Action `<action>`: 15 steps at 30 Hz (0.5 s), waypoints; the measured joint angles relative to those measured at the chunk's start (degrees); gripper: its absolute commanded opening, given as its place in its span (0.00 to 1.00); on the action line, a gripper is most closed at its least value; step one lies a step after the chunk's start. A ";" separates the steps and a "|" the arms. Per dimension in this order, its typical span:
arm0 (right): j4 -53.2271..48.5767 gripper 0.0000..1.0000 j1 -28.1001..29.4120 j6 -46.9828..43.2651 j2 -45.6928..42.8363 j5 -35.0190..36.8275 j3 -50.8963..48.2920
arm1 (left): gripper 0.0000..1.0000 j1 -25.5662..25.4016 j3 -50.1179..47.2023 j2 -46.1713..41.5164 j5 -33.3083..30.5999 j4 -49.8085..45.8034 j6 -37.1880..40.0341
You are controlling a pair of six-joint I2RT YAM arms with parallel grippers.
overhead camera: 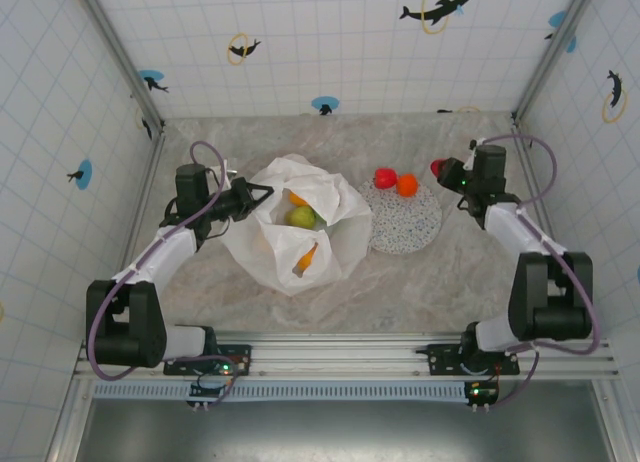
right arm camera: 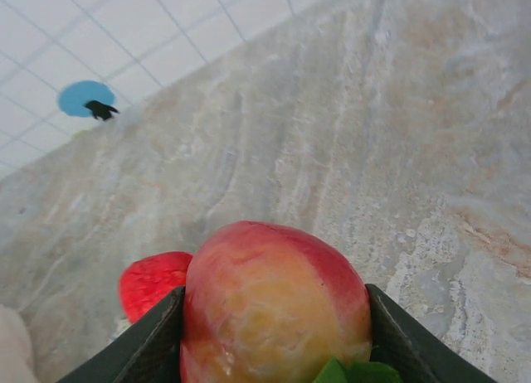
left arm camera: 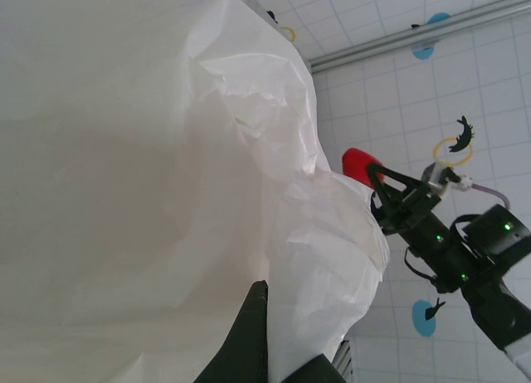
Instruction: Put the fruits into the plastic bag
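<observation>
Jaws of the right gripper (overhead camera: pixel 447 170) stood about half open and squeezed a red and yellow fruit (right arm camera: pixel 274 292) from both sides. That fruit was held just past the far right side of the speckled plate (overhead camera: pixel 405 232).

Jaws of the left gripper (overhead camera: pixel 262 193) were shut tight on the left edge of the plastic bag (overhead camera: pixel 300 244), pinching the thin white rim. The bag sat crumpled in the middle of the table (overhead camera: pixel 450 282), with its mouth open to the top.

Inside the bag lay a green fruit (overhead camera: pixel 302 216). A far orange fruit (overhead camera: pixel 297 198) peeked out just behind it, and a near orange fruit (overhead camera: pixel 307 259) lay closer to the arms.

The plate sat just beside the bag, on its right. On the plate's far edge were a red fruit (overhead camera: pixel 385 178) and a bright orange fruit (overhead camera: pixel 407 185), touching each other.

White tile walls stood around the table. They had blue spots and a dark dolphin picture (overhead camera: pixel 437 9) jumping through a yellow ring.
</observation>
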 measured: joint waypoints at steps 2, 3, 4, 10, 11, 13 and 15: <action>0.02 0.47 2.71 -0.90 -3.87 -0.44 -1.27 | 0.00 0.00 0.00 0.00 0.00 0.00 0.00; 0.04 0.47 4.46 -1.42 -5.62 -0.61 -1.90 | 0.00 0.00 0.00 0.00 0.00 0.00 0.00; 0.11 0.47 6.80 -1.95 -7.72 -1.01 -2.78 | 0.00 0.00 0.00 0.00 0.00 0.00 0.00; 0.74 0.47 20.90 -4.17 -19.87 -3.48 -9.92 | 0.00 0.00 0.00 0.00 0.00 0.00 0.00; 0.79 0.47 22.88 -4.44 -21.33 -3.63 -11.06 | 0.00 0.00 0.00 0.00 0.00 0.00 0.00; 0.55 0.46 26.64 -4.94 -23.58 -3.63 -13.05 | 0.00 0.00 0.00 0.00 0.00 0.00 0.00; 0.46 0.46 30.34 -5.57 -24.72 -3.02 -14.40 | 0.00 0.00 0.00 0.00 0.00 0.02 0.00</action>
